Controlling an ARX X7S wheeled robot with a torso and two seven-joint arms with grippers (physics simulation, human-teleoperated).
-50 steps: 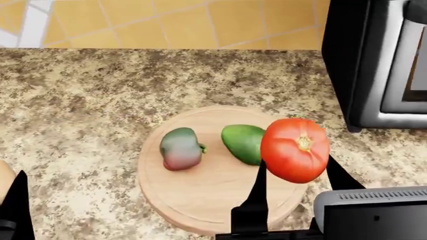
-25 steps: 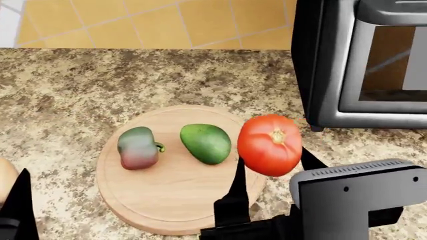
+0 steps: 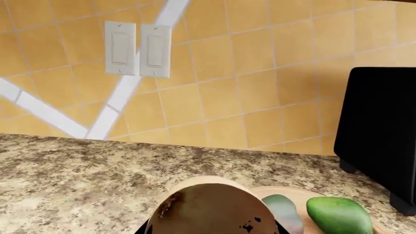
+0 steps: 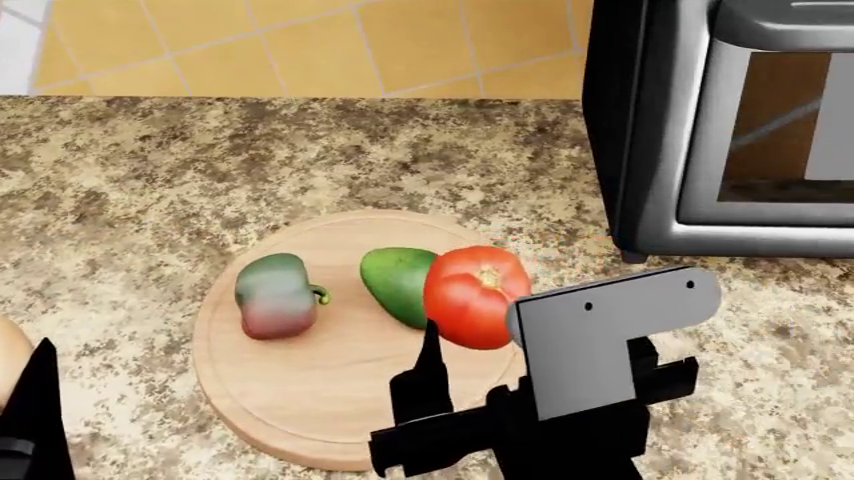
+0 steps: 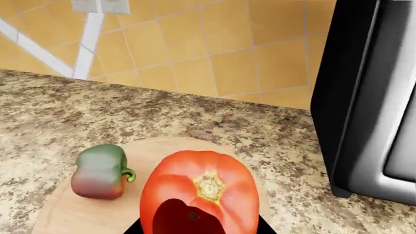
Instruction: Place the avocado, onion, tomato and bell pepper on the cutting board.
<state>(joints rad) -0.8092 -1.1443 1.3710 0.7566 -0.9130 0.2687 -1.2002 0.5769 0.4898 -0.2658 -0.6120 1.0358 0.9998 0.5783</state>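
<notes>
Head view: my right gripper (image 4: 461, 345) pinches the tomato (image 4: 475, 297) and holds it over the right part of the cutting board (image 4: 300, 390), just beside the avocado (image 4: 398, 285). I cannot tell if the tomato touches the wood already, the wrist hides it from below. The bell pepper (image 4: 275, 295) lies on the board's left part, apart from the avocado. At the far left edge I see a bit of the onion (image 4: 11, 362) and one dark finger of my left gripper.

Left wrist view: the onion (image 3: 209, 210) fills the low middle, w/ the left gripper's fingers closed on it, I think; they are nearly out of frame. The avocado (image 3: 338, 214) and a bit of pepper are behind it on the board.

Right wrist view: the tomato (image 5: 200, 191) sits between my fingers, the pepper (image 5: 99, 171) beside it on the board (image 5: 55, 217).

Step in hand: placing the tomato, 3rd of 4. Next move: lower it onto free wood in front of the avocado w/o pushing it, then spread the fingers; it may roll. After this, the onion.
</notes>
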